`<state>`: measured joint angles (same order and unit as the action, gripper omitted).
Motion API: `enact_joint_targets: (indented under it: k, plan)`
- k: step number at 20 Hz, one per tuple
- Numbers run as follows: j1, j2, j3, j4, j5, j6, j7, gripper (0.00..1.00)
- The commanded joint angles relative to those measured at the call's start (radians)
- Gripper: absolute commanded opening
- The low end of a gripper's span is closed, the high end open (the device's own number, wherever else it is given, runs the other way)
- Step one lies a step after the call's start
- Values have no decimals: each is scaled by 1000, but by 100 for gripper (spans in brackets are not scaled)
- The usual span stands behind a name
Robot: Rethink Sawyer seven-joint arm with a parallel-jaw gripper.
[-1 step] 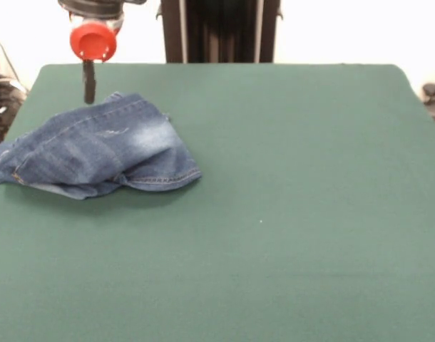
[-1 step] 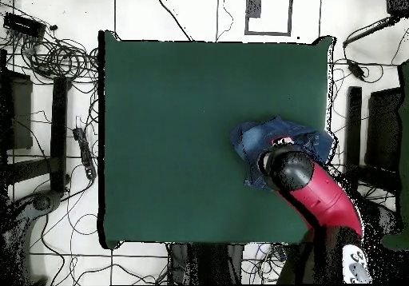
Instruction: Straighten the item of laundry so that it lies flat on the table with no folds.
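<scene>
Crumpled blue jeans (image 1: 100, 146), bunched in folds, near green table (image 1: 289, 214) edge

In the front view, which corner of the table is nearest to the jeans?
The far left corner, by the claw; the jeans lie far from the other three.

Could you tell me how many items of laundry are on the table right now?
1: a single crumpled pair of jeans near the table's left edge in the front view, just below the end effector. Nothing appears hidden.
</scene>
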<state>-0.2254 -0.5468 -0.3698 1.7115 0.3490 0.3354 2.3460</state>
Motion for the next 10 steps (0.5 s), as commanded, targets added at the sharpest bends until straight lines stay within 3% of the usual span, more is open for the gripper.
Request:
enact_joint_targets:
  k: [1, 10]
  plan:
    - [48, 105, 139, 29, -44, -11, 75, 100]
    - [74, 122, 139, 61, -18, -119, 141, 100]
